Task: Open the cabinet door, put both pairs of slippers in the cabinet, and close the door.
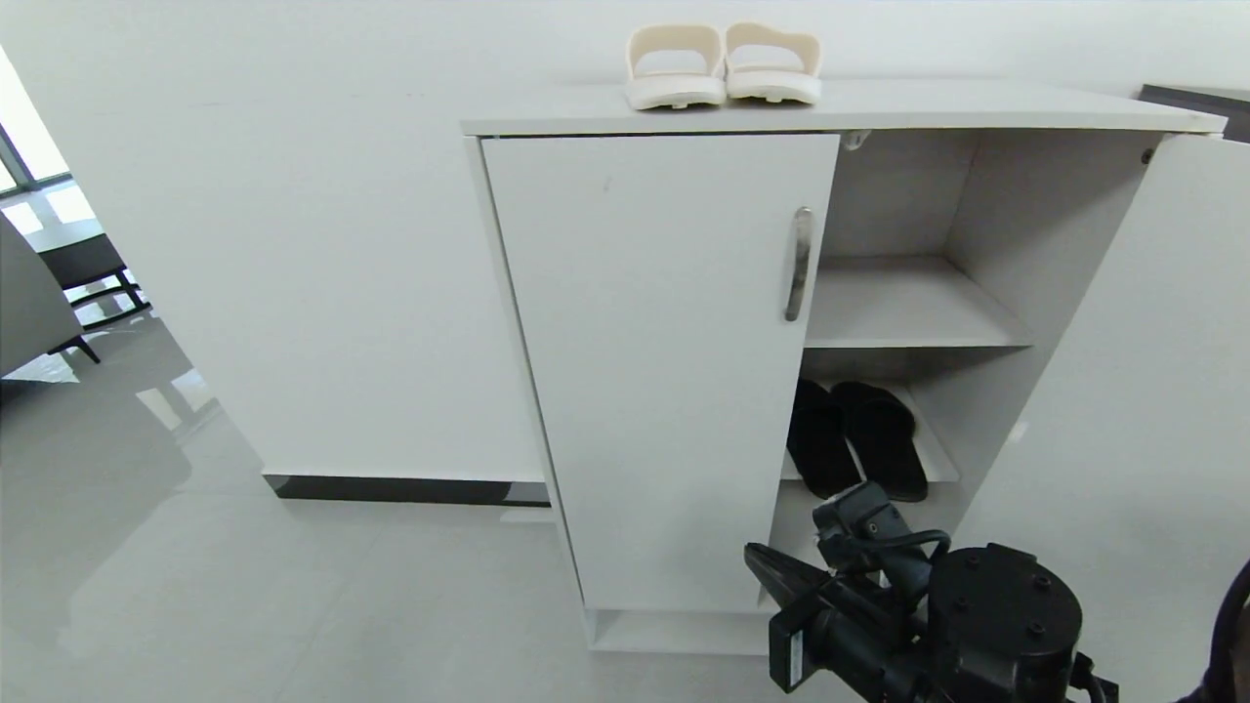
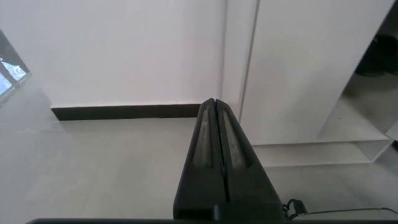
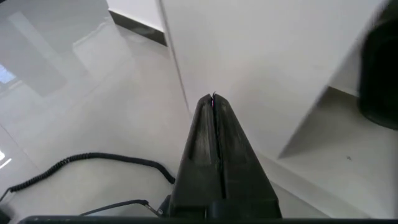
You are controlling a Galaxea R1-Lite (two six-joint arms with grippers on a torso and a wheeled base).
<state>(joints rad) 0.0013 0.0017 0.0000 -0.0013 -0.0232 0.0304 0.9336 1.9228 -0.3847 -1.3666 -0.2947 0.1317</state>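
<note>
Two pairs of slippers, one stowed: the black pair (image 1: 857, 439) lies on the lower shelf (image 1: 939, 461) behind the open right door (image 1: 1143, 391), so half the loading looks done; the cream pair (image 1: 723, 66) sits on the cabinet (image 1: 977, 103) top, likely staged for pickup. Head view gives both pairs; wrist views give left gripper (image 2: 215, 104) and right gripper (image 3: 213, 99) pinched together, empty

The head camera looks forward and down at the cabinet (image 1: 977, 103) from close in front, while both wrist cameras sit low, sighting along the left tool (image 2: 215, 102) and right tool (image 3: 213, 98) at the shared closed door (image 2: 298, 62), bottom shelf (image 2: 354, 124) and floor (image 2: 112, 168).
</note>
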